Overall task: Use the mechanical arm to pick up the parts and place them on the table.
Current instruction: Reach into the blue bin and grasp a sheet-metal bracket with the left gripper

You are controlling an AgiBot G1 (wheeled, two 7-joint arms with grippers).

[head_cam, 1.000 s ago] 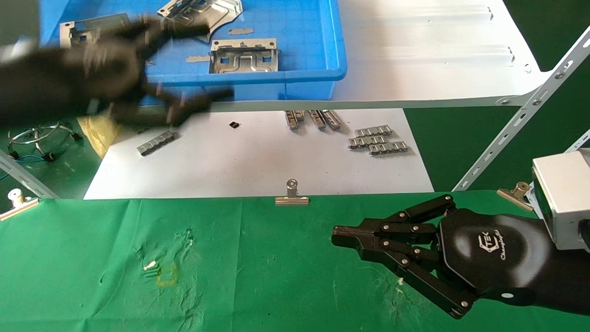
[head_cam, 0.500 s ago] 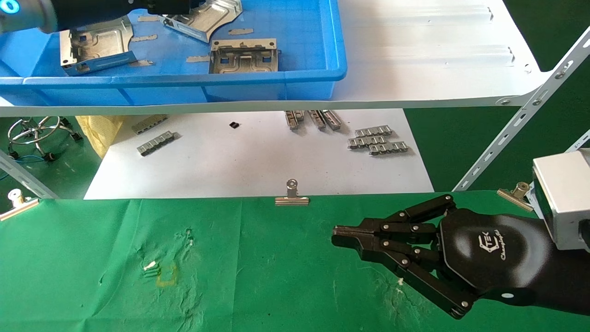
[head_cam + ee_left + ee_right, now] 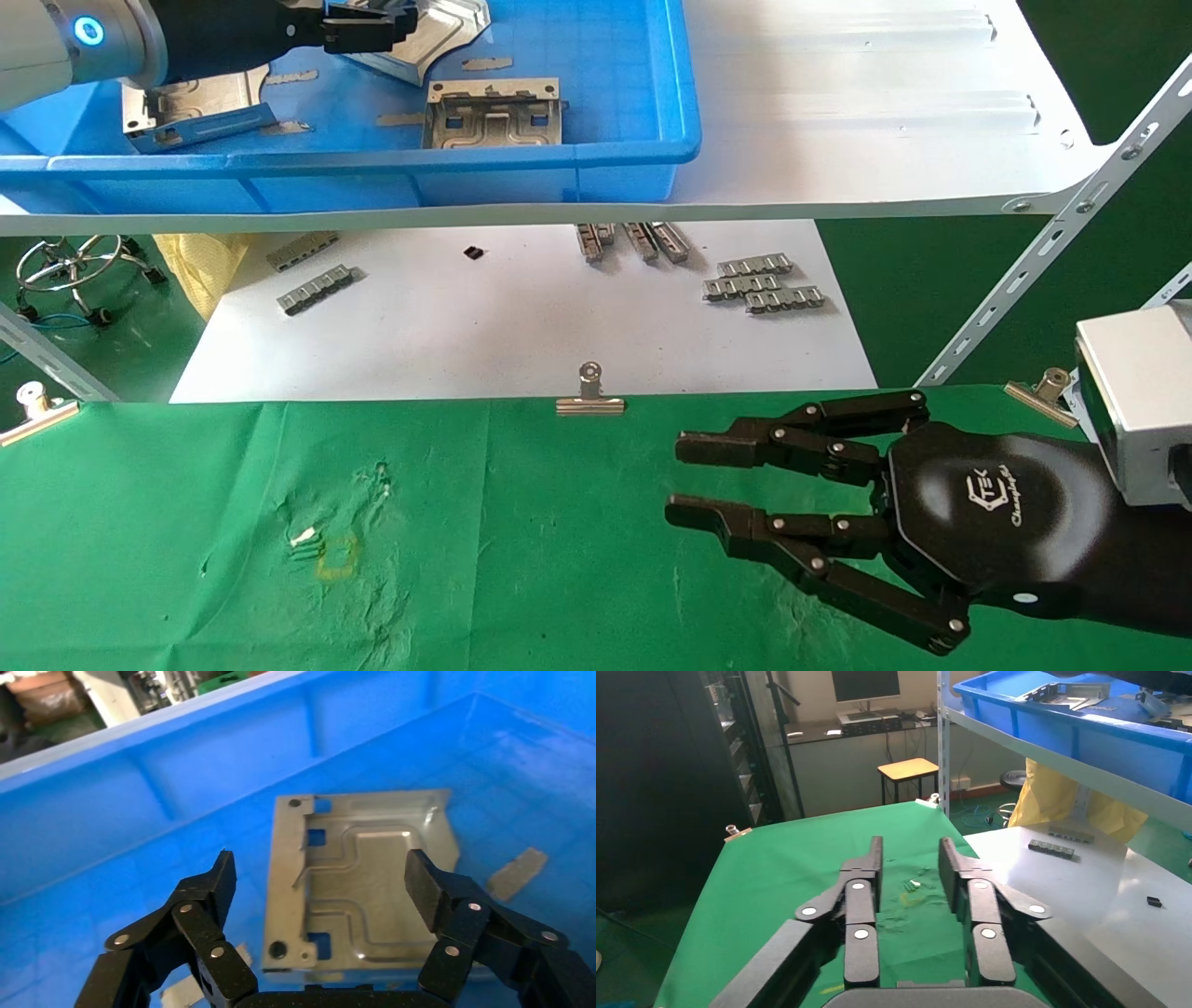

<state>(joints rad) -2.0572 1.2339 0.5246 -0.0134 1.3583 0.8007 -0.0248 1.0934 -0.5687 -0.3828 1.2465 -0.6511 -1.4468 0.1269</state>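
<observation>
Position check: my left gripper (image 3: 316, 881) hangs inside the blue tray (image 3: 633, 84) on the shelf, jaws wide, straddling one stamped plate (image 3: 358, 881) lying flat on the tray floor. For a sound grip I should descend squarely and close across its folded rims. My right gripper (image 3: 684, 480) hovers over the green surface (image 3: 521, 559), jaws parted and holding nothing.

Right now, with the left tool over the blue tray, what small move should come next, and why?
Probably lower the left tool and close it: it hangs open above a part lying flat in the blue tray, one finger to each side, not touching it.
</observation>
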